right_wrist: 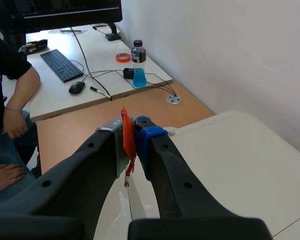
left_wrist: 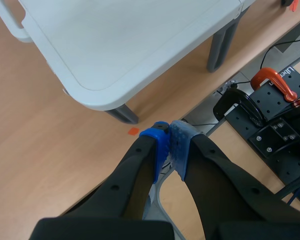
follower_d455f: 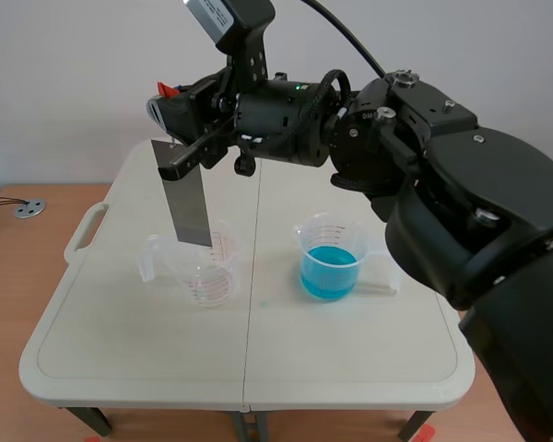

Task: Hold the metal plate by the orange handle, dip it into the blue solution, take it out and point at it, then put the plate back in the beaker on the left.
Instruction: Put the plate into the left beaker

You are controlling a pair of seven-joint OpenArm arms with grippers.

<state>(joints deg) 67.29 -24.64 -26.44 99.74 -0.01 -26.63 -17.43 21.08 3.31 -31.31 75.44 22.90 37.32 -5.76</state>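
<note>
right gripper clamped on the orange handle, metal plate hanging, lower edge at the left beaker rim; left gripper pressed together, off the bench corner.

A pale cream folding table is shown standing on a wooden bench. The tabletop is divided by a seam down its middle, and a carrying handle is moulded into its left edge. Two clear beakers are set on it, well apart. The left beaker, marked in red, is placed just left of the seam. The right beaker, right of the seam, is partly filled with blue liquid.
</note>
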